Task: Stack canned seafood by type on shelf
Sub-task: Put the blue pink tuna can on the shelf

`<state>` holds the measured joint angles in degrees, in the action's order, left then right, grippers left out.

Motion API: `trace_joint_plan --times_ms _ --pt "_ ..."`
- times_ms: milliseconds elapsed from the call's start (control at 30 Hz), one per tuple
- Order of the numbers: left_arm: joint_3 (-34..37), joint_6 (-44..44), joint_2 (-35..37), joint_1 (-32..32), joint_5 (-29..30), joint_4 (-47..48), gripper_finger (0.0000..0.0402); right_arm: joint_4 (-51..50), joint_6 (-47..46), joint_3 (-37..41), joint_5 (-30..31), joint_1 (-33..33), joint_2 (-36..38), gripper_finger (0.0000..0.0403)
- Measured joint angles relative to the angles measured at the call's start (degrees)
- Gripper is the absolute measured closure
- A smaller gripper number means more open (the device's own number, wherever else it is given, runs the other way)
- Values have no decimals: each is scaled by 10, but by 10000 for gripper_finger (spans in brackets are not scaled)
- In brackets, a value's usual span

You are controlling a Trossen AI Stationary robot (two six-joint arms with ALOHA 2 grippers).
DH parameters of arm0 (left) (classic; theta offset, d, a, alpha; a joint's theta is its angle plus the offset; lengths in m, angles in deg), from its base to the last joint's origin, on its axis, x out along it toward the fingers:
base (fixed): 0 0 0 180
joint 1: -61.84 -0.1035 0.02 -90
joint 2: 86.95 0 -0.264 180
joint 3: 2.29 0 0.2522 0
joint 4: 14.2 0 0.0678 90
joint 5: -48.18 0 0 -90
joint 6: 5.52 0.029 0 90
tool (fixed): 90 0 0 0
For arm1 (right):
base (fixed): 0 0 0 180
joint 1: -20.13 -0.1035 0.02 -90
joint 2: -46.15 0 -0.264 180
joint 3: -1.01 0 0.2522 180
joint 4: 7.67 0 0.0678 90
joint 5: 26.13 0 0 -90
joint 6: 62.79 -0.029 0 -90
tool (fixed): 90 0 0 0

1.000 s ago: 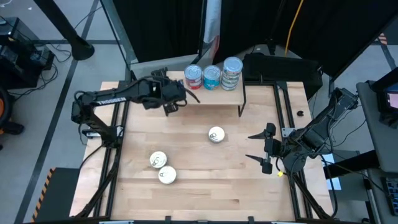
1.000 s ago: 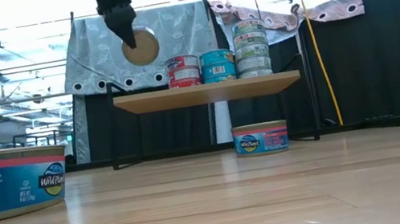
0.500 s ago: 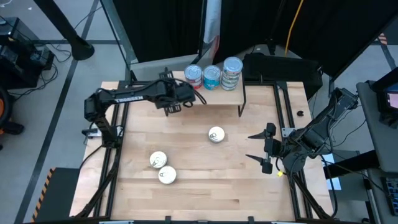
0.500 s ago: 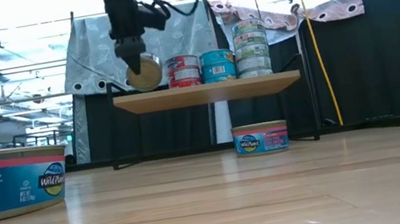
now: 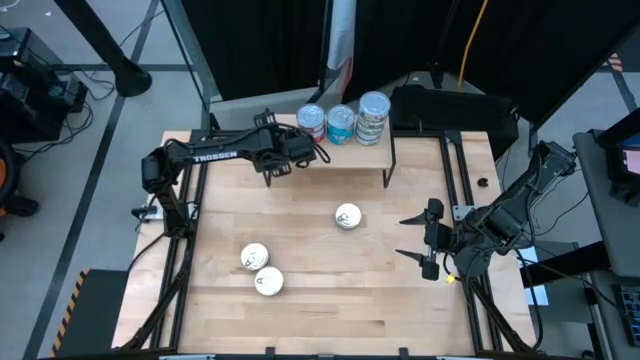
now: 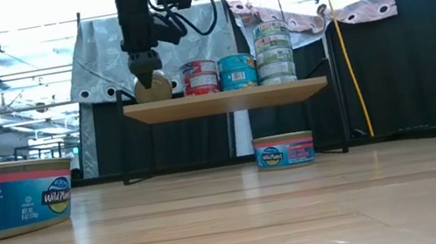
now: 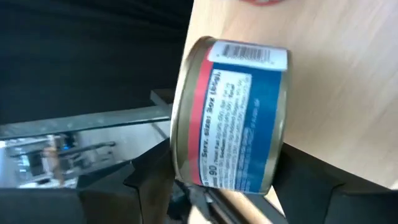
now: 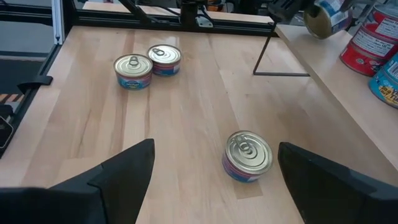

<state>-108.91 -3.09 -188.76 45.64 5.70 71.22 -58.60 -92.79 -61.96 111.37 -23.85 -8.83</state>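
You have even overhead light on the bench (image 5: 320, 290), with soft, short shadows. In the low view, bright windows behind blow out and backlight the shelf (image 6: 225, 100). The near tin (image 6: 5, 198) looks soft; the left wrist view is blurred.

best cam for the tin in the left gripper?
Left wrist view: the round blue-and-red-sided metal tin fills the frame, on edge on the light wooden shelf. Low view shows its gold end; right wrist view shows it small; high view hides it.

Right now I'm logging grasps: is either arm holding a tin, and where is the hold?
The left gripper has a blue-and-red tin on edge between its jaws, by the flat ends, at the shelf. The right gripper holds nothing.
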Motion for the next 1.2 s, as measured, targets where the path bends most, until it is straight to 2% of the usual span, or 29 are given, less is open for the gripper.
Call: trace_joint_plan --times_ms 233,633,800,1200 --pt "0 -16 0 1 -100 -5 157 0 0 0 -1 0 0 71" --pt "0 -36 0 -7 -118 -7 156 -1 -15 0 -14 0 0 71" --pt "6 -35 0 -15 -98 -21 155 -16 -24 0 -14 0 0 71" --pt "4 -36 2 -26 -155 -49 155 -26 -34 0 -14 0 0 71"
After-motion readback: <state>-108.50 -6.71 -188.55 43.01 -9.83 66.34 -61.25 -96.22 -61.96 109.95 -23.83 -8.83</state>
